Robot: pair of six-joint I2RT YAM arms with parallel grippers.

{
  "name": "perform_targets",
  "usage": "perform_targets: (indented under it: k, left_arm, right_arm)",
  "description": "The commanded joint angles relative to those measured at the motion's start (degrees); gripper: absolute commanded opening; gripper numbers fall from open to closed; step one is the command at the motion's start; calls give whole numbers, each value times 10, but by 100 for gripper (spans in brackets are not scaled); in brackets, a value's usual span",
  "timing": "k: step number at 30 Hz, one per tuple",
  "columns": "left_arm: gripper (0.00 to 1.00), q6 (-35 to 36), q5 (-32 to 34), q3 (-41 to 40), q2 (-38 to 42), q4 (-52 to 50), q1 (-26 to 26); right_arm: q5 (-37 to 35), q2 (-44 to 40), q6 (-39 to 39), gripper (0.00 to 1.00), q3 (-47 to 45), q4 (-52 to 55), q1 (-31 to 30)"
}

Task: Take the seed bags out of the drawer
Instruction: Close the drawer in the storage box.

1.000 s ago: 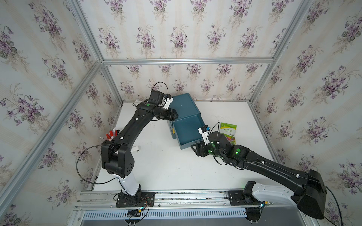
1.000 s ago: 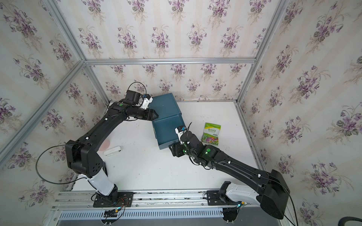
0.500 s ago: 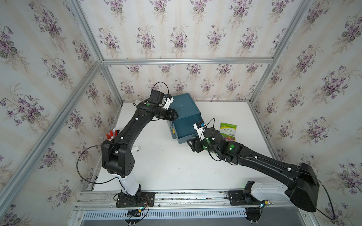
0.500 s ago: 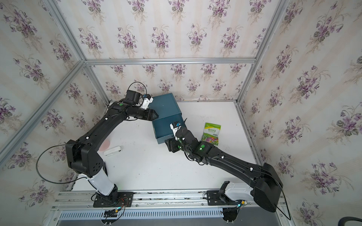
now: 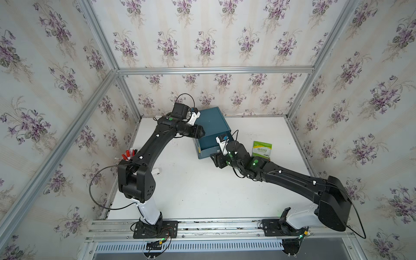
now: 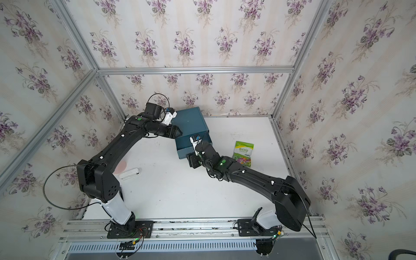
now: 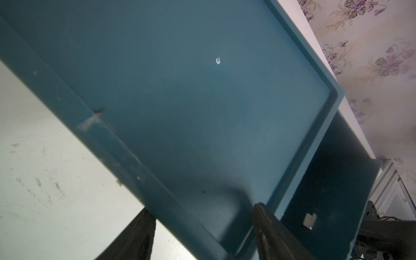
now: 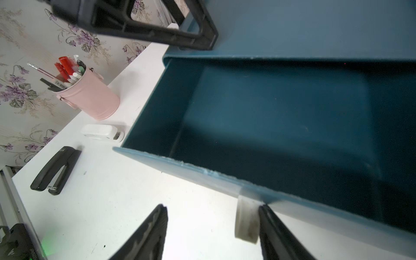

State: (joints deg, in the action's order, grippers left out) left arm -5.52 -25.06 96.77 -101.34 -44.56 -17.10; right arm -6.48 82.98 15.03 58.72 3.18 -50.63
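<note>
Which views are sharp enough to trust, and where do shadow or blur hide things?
Both top views: evenly lit, sharp; seed bag lettering visible. Right wrist view: drawer interior deep in shadow towards its back, right gripper fingers blurred, table glare between them. Left wrist view: cabinet soft, left gripper fingers blurred.

Cabinet (image 5: 212, 122) and drawer (image 8: 281, 126): dark teal. Seed bag (image 5: 261, 149): green and white, flower print. Pen cup (image 8: 92, 101): pink. Stapler (image 8: 55, 171): black. Table (image 5: 202, 186): white. Walls (image 5: 202, 31): cream, purple floral pattern.
</note>
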Motion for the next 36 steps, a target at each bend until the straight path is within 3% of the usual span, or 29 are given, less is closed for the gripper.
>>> perform_targets:
  k: [1,25,36]
  left_arm:
    - [71,27,1,-2,-8,-40,-2]
    - [71,49,2,23,-31,-52,2]
    - [71,55,5,36,-37,-63,4]
  right_arm:
    - [6,14,-10,66,8,-53,14]
    - [33,132,3,64,67,-165,58]
    - [54,89,35,65,30,-153,66]
